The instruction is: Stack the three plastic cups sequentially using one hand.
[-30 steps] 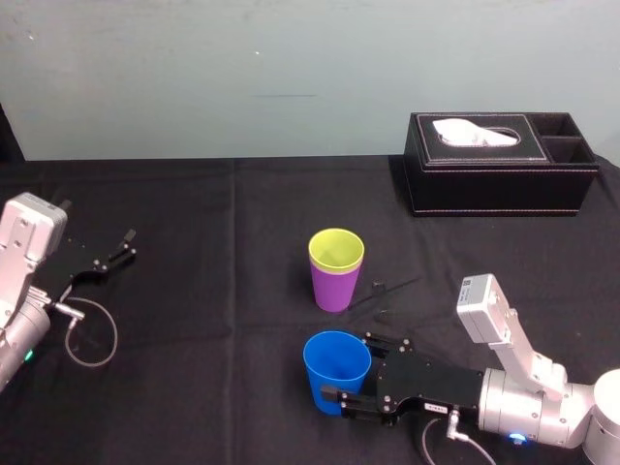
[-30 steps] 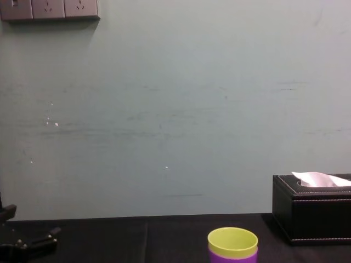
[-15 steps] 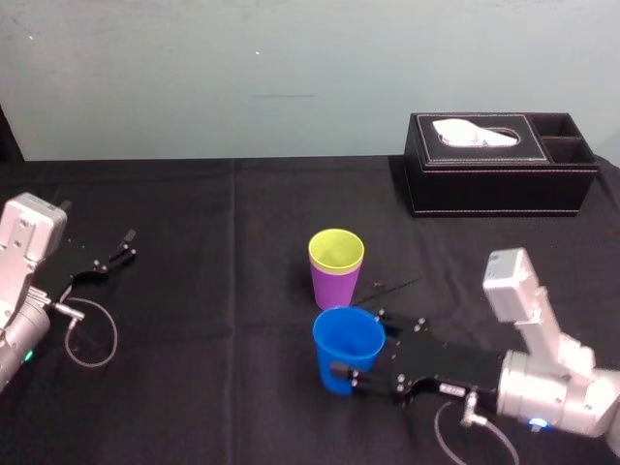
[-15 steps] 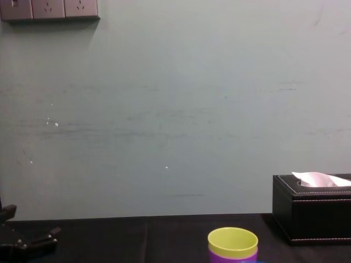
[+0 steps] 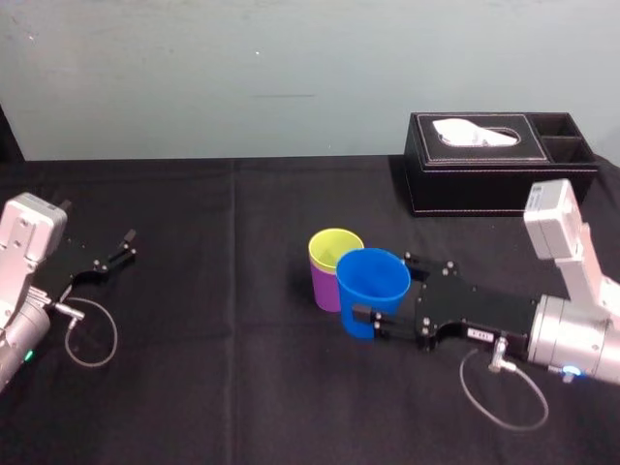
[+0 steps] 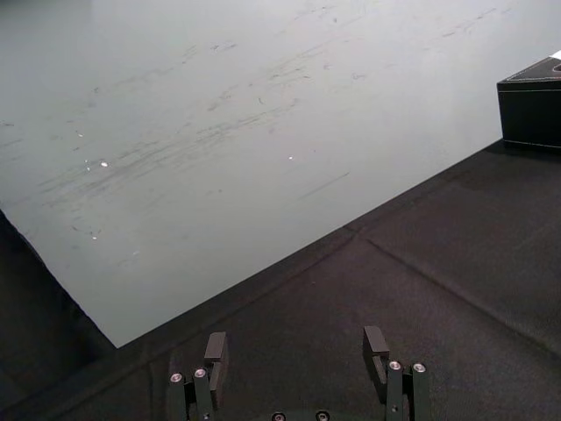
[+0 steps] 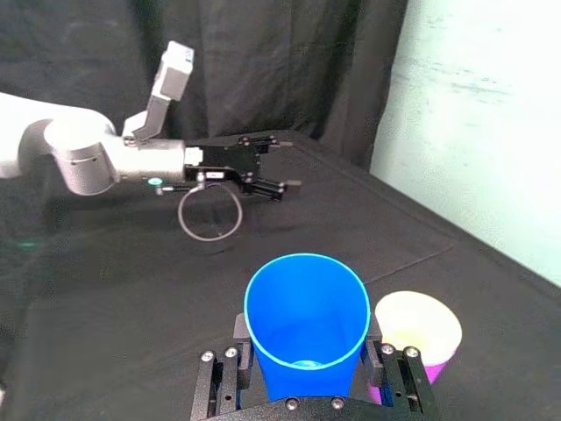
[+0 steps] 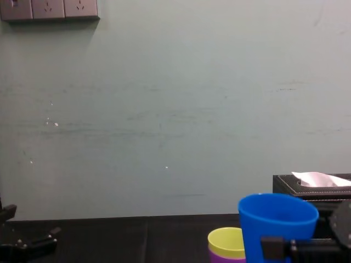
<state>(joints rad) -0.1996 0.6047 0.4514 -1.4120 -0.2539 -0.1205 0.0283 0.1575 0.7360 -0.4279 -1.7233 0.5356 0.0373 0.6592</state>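
A: Where do things stand?

B: The right end effector [image 5: 386, 289] is clamped on the blue cup [image 5: 369, 274], which is upright and lifted off the table [image 5: 213, 387]. It hangs just beside the yellow-green cup [image 5: 329, 248], already nested in the purple cup [image 5: 324, 291]. The left end effector [image 5: 126, 246] rests at the far left, fingers spread.

A: What might go wrong?

B: The blue base may sit lower than the yellow-green rim, though I can't quite tell. If so, moving across would knock the light pair over. An off-centre descent could catch the rim and tip it, and letting go too high could make the cup bounce out.
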